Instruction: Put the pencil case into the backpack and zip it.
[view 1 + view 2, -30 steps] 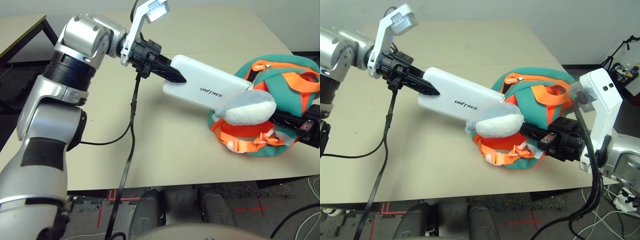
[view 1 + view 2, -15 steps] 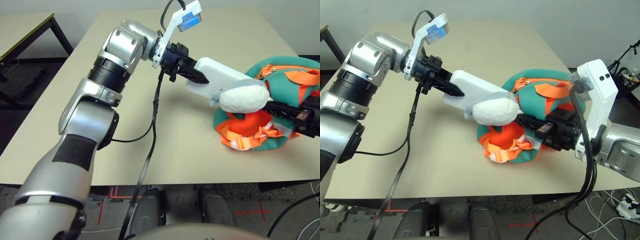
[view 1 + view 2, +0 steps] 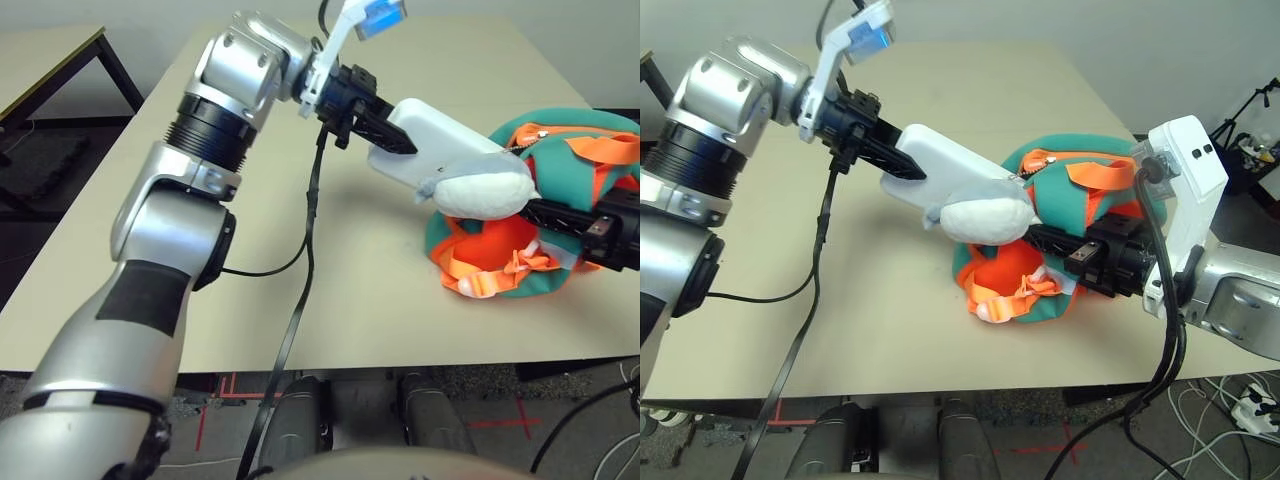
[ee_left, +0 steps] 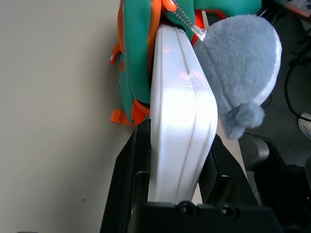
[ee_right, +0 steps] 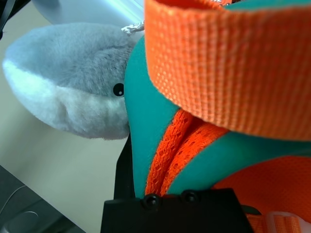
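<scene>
One pencil case [image 3: 432, 148], one backpack [image 3: 560, 205] (with one plush piece [image 3: 485, 190] attached), two grippers — left gripper [image 3: 385, 130], right gripper [image 3: 1060, 240] — and one table [image 3: 370, 290].

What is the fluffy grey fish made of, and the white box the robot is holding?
The grey-white plush fish looks like soft, fuzzy fabric, probably stuffed: its surface is nappy and it bulges roundly. The flat white pencil case looks like hard, smooth plastic, perhaps glossy: light glints off it and a straight seam runs along its edge. The orange and teal backpack looks like soft cloth with woven straps.
</scene>
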Controlling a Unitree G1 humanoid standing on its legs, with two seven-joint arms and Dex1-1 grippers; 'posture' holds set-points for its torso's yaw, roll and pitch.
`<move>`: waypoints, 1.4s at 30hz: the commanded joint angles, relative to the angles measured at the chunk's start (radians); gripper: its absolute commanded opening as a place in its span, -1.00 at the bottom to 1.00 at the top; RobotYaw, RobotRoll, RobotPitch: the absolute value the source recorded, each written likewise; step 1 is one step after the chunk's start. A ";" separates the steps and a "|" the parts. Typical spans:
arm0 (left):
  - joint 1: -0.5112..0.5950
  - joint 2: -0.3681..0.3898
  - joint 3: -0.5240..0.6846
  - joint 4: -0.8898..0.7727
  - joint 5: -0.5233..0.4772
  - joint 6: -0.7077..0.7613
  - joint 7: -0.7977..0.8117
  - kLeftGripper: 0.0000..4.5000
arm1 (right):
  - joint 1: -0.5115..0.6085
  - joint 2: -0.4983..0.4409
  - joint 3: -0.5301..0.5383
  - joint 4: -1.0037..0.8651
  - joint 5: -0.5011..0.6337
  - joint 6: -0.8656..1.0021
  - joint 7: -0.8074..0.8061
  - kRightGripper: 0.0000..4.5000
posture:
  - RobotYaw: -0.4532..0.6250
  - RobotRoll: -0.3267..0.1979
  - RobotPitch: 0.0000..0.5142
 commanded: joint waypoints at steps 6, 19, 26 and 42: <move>-0.007 0.036 0.069 -0.080 -0.053 0.044 0.035 -0.39 | -0.057 0.009 0.056 0.017 -0.035 0.000 0.044 -0.93 | -0.38 0.25 -0.66; 0.013 0.052 0.088 -0.076 -0.038 0.028 0.115 -0.39 | -0.102 0.005 0.088 0.034 -0.041 0.010 0.059 -0.93 | -0.37 0.25 -0.67; 0.100 0.074 0.071 -0.135 -0.023 0.022 0.159 -0.39 | -0.125 0.007 0.106 0.044 -0.047 0.013 0.066 -0.93 | -0.35 0.25 -0.65; 0.245 -0.019 0.060 -0.206 -0.042 0.041 0.321 -0.39 | -0.192 0.037 0.171 0.061 -0.062 0.024 0.077 -0.93 | -0.31 0.25 -0.60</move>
